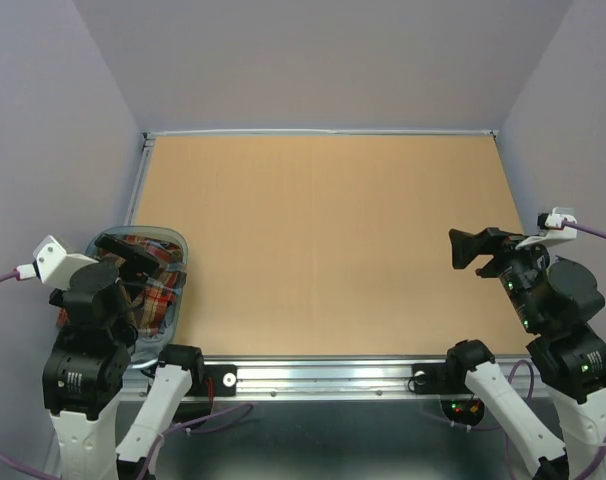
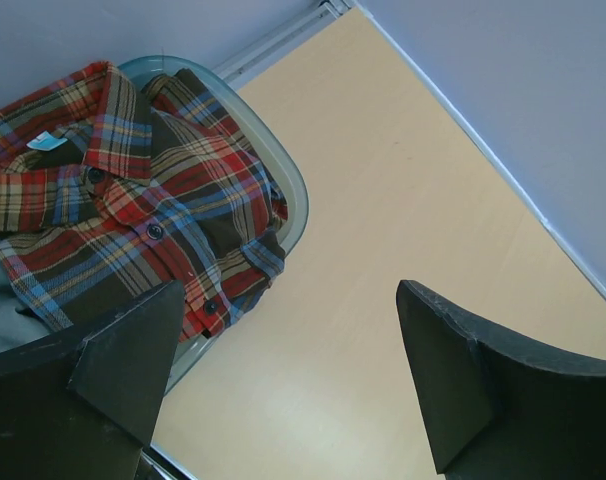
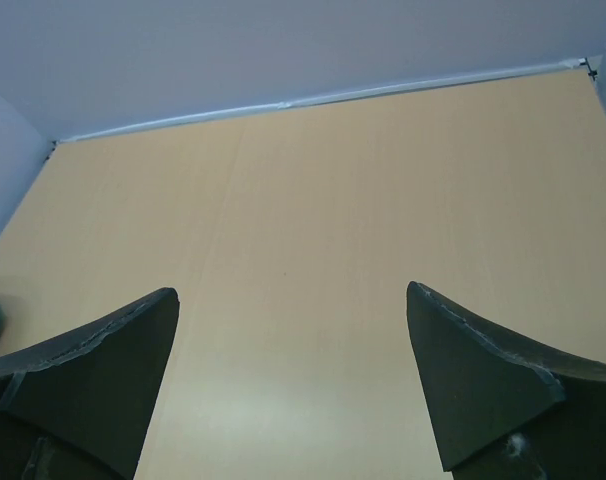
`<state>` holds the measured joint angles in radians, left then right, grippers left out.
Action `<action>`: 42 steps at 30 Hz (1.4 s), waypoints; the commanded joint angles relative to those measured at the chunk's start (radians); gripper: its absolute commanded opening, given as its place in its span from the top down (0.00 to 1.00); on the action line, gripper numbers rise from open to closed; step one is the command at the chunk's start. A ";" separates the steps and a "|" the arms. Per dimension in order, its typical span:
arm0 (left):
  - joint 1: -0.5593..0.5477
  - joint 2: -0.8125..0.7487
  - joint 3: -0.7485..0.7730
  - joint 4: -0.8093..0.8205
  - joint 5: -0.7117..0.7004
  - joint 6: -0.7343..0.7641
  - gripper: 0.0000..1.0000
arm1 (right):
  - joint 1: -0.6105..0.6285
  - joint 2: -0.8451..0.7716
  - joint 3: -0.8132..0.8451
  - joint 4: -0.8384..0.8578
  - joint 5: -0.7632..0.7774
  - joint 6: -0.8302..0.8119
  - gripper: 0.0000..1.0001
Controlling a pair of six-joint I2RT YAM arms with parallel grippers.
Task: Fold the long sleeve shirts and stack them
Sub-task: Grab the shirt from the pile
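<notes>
Fingers point(image 2: 123, 350) apart; shirt point(image 2: 143, 210) collar toward wall point(image 2: 103, 30)

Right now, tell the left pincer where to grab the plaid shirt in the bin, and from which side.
Probably the raised cloth along the button placket, taken from straight above. The plaid shirt lies crumpled inside the bin, whose walls look likely to block a sideways approach. The open left pincer hangs over it, so tilting it downward and then lowering it a good way should reach that top layer.
</notes>
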<state>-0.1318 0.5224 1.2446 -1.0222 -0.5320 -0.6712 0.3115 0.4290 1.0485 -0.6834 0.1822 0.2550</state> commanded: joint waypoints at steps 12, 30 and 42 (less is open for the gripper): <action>-0.002 0.142 -0.247 0.152 0.033 -0.068 0.02 | 0.032 -0.003 0.019 0.005 -0.049 -0.020 0.00; 0.354 0.485 -0.373 0.478 0.000 -0.025 0.04 | 0.046 -0.050 -0.031 0.007 -0.029 -0.056 0.00; 0.511 0.522 -0.542 0.580 0.044 -0.007 0.25 | 0.063 -0.041 -0.044 0.013 0.014 -0.105 0.00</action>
<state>0.3588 1.0386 0.7361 -0.4889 -0.4854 -0.6884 0.3622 0.3813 1.0172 -0.6998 0.1787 0.1776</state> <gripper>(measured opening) 0.784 0.999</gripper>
